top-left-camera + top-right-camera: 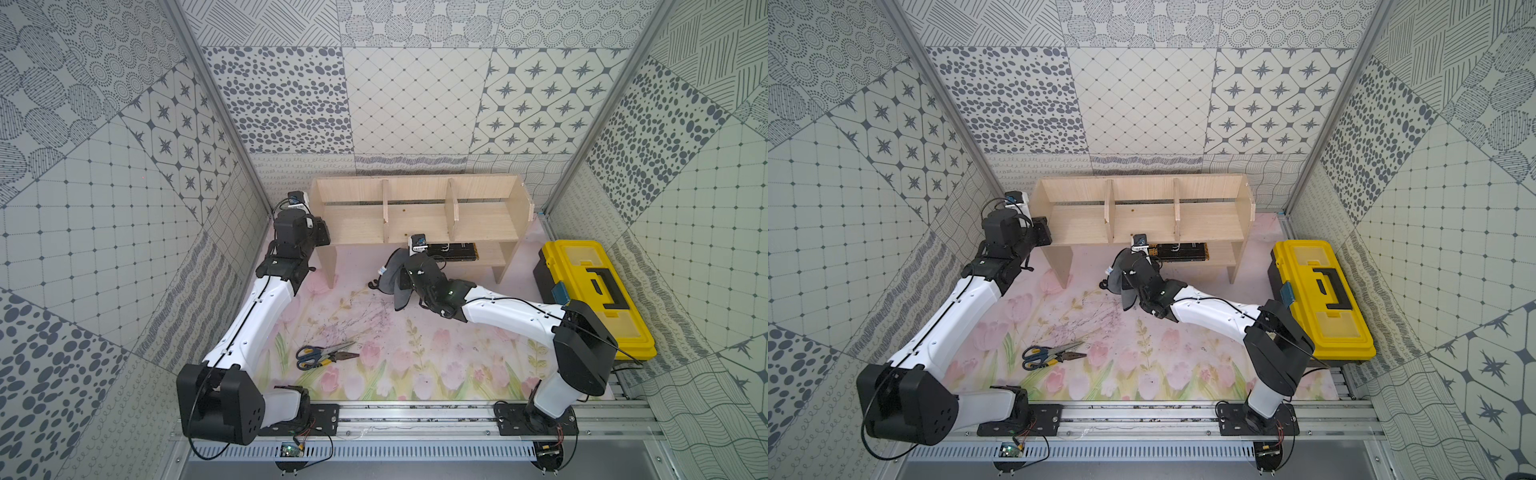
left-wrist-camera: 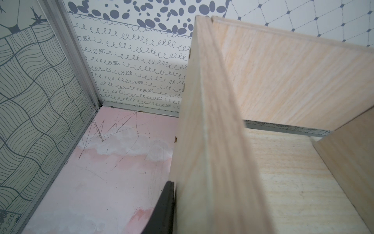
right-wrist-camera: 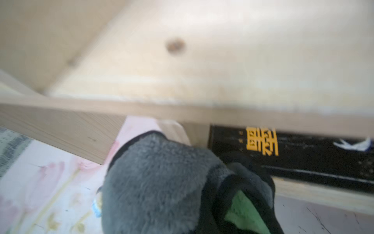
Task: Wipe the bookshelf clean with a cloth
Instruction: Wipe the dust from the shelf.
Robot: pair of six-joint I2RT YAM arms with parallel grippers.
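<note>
- Nearest on the desk (image 1: 374,374) lie blue-handled scissors (image 1: 311,354) and pliers (image 1: 343,356), touching each other and well apart from the work.
- A yellow-and-black toolbox (image 1: 594,291) sits at the right side, near the shelf's right leg but not touching it.
- The right hand (image 1: 405,269) is closed tight on the cloth (image 1: 390,276). It holds the cloth off the desk, just in front of the middle bay's front edge.
- The cloth is bunched, not spread: fluffy dark grey outward, a fold of bright green (image 3: 244,210) showing inside, with a dark trimmed edge and a small tag. A loose tail hangs below the hand.
- Just beyond it a black item with yellow lettering (image 3: 303,154) lies on the small lower shelf.
- The bookshelf (image 1: 415,226) stands at the back of the desk, pale wood, with two upright dividers making three empty bays. A small brown spot (image 3: 175,45) marks the middle bay's board; I cannot tell whether it is a stain or a knot.
- Farthest, the left hand (image 1: 321,232) sits at the left end panel. One dark finger (image 2: 164,206) presses the panel's outer face and the other is hidden behind the board, so it looks closed on the panel to steady the shelf.
- Judged step: the cloth is brought up but not yet on the wood.
- The next move calls for lifting it over the front edge, pressing it down and sweeping between the dividers. The hanging tail must stay clear of the black item below.
</note>
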